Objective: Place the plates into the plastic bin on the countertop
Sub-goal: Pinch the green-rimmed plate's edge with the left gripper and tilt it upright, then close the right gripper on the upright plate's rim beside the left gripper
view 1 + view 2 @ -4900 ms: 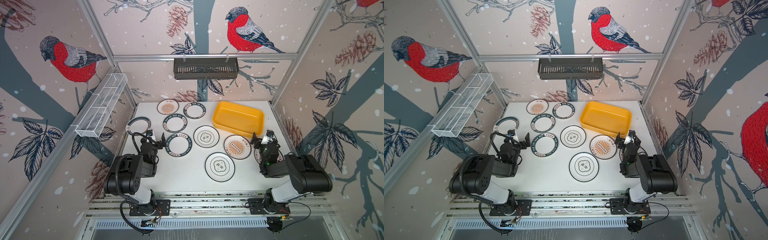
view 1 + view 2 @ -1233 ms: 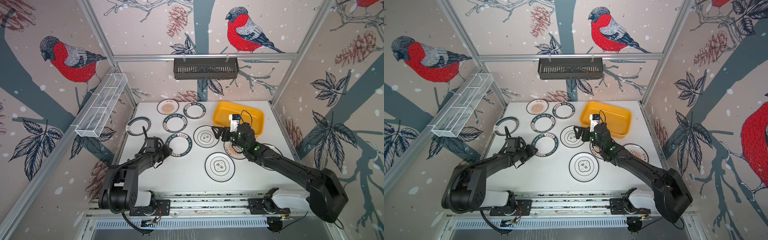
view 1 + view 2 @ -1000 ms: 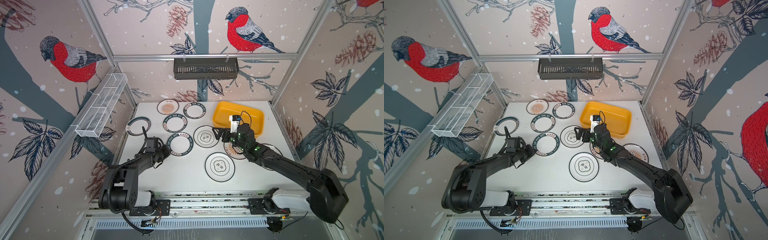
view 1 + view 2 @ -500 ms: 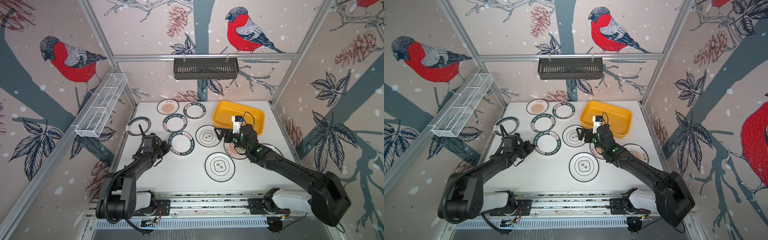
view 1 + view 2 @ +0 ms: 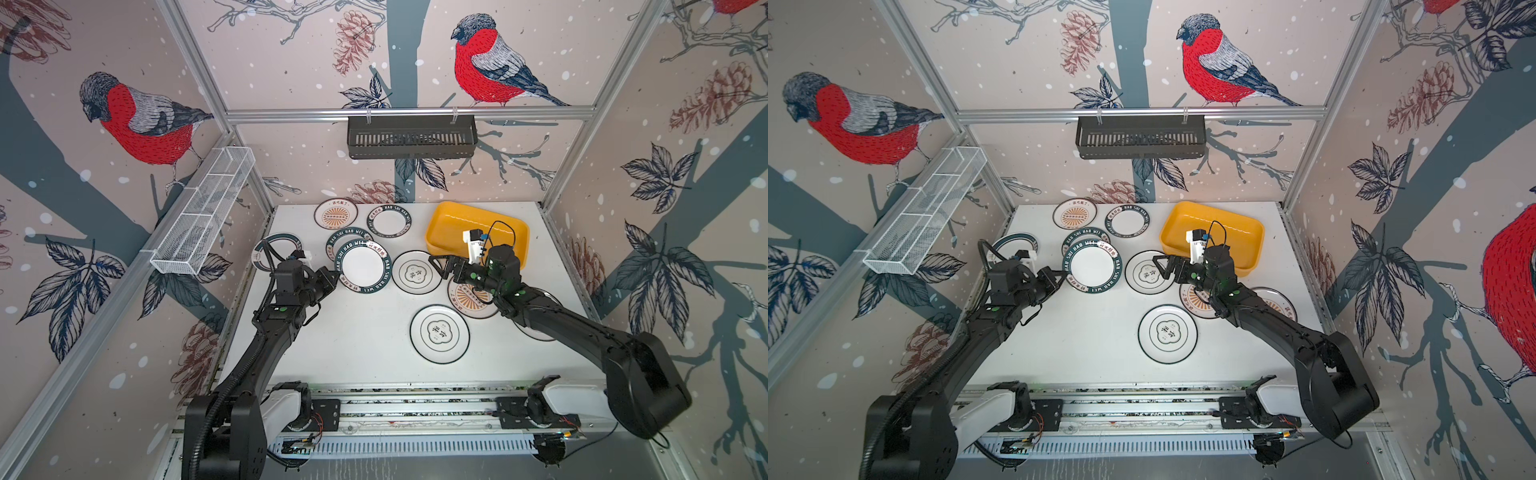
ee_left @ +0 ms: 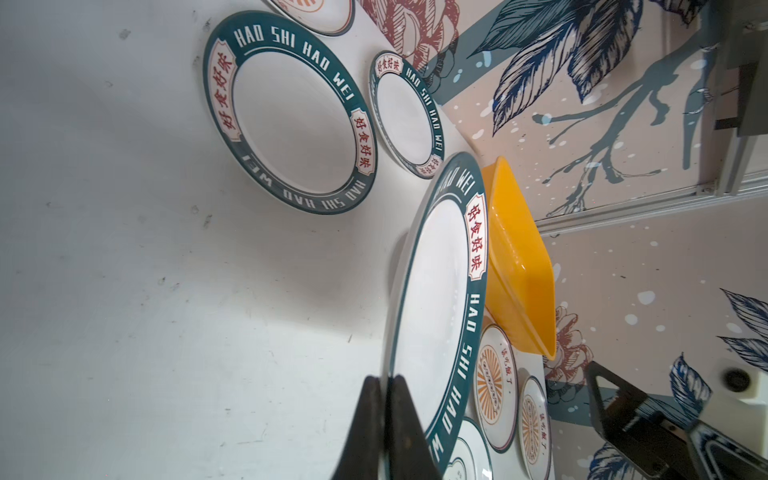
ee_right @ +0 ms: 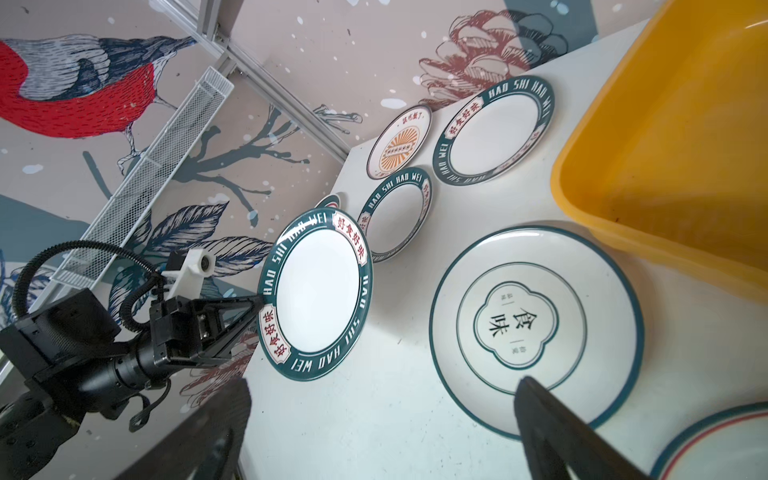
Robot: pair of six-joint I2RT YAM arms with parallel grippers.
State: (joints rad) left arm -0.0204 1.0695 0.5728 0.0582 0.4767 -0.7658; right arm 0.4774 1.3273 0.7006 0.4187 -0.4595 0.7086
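Pressed together on a dark rim, the jaws of the left gripper are pinching the held plate and keeping it tilted off the countertop. The right gripper is hanging with its jaws spread wide; neither fingertip is touching anything.

Bare white surface is lying open behind both grippers, toward the arm bases. The plastic bin is sitting just beyond the right jaws, by the countertop's far edge, its near wall running close beside the emblem plate. That plate is lying flat under the right jaws, its centre showing 食味. A narrow strip of countertop is separating it from the held plate, between the two pairs of jaws.

The held plate's rim is reading "HAO SHI HAO WEI", with red characters in pale panels. Two lettered plates beyond the left jaws are carrying the same words. A sunburst plate is lying under the right wrist.
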